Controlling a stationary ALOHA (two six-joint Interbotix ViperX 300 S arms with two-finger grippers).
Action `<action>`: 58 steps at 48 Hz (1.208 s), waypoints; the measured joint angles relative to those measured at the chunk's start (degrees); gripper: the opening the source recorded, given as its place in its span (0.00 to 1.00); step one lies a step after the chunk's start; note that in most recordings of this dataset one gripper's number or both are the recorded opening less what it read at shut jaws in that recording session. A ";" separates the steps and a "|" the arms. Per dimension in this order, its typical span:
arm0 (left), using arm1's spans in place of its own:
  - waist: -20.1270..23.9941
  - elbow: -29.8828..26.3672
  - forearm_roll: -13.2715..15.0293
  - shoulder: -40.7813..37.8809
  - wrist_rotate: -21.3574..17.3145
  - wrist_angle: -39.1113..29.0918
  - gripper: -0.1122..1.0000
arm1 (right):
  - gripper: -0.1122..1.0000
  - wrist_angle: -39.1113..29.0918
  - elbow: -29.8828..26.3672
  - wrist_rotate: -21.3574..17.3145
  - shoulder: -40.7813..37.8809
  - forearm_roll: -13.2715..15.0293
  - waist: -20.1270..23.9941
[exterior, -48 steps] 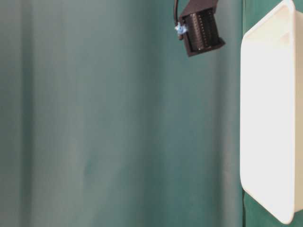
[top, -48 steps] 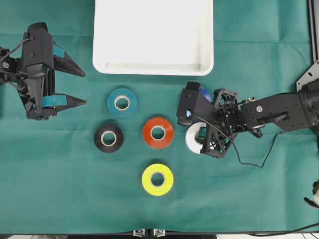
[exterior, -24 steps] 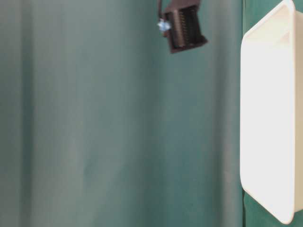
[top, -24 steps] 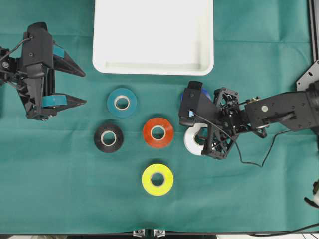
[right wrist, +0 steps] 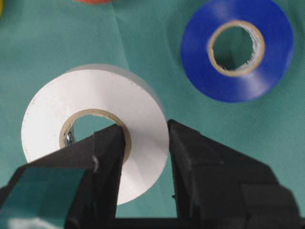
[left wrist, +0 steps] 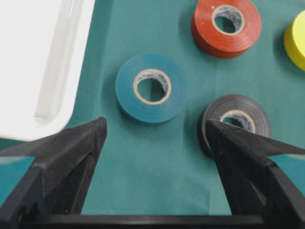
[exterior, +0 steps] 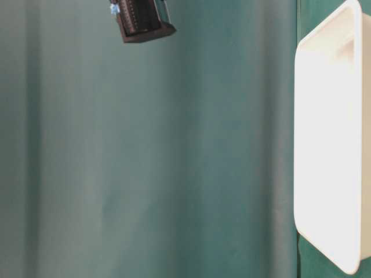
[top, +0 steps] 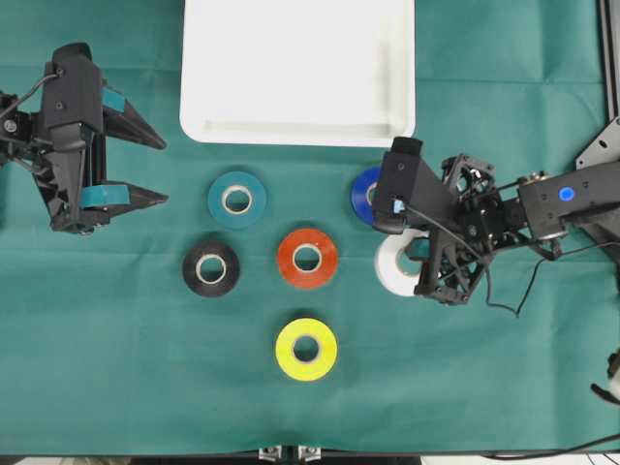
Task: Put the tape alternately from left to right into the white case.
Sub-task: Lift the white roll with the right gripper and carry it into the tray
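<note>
Progress: I saw the white case [top: 297, 73] empty, no roll placed | right gripper [right wrist: 145, 143] pinched the white roll [right wrist: 95, 126] through its wall, one finger in the core, beside the blue roll [top: 366, 195] | left gripper [left wrist: 155, 138] gaped wide, holding nothing | teal roll [top: 237, 200], black roll [top: 211, 268], red-orange roll [top: 307, 258], yellow roll [top: 306, 349] lay flat on the cloth.

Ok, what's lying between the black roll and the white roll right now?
Overhead view: only the red-orange roll lies between the black roll and the white roll.
</note>
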State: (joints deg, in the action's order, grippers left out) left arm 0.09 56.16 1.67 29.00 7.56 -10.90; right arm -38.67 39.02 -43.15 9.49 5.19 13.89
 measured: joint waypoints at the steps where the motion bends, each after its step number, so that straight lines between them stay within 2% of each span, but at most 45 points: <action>1: 0.00 0.09 0.00 0.00 0.09 0.00 0.82 | 0.35 0.00 0.09 0.00 0.00 0.00 0.00; 12: -0.09 0.18 0.00 0.09 0.00 0.00 0.82 | 0.35 0.97 -0.09 0.09 0.00 0.26 -0.44; 18: 0.00 0.35 0.00 0.00 0.00 0.00 0.82 | 0.35 1.49 -0.09 0.00 0.00 2.02 -3.16; 36: -0.09 0.53 0.00 0.00 0.09 0.00 0.82 | 0.35 2.11 -1.76 0.26 0.00 13.89 -15.64; 44: 0.00 0.53 0.00 0.00 0.09 0.00 0.82 | 0.35 3.52 -3.34 0.44 -2.29 18.72 -20.39; 58: -0.09 0.53 0.00 0.00 0.09 0.18 0.82 | 0.35 5.71 -6.50 0.53 -7.12 25.05 -27.33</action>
State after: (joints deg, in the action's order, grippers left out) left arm 0.00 56.69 1.67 29.00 7.65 -10.72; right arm -32.96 32.52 -42.63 2.37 30.23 -13.45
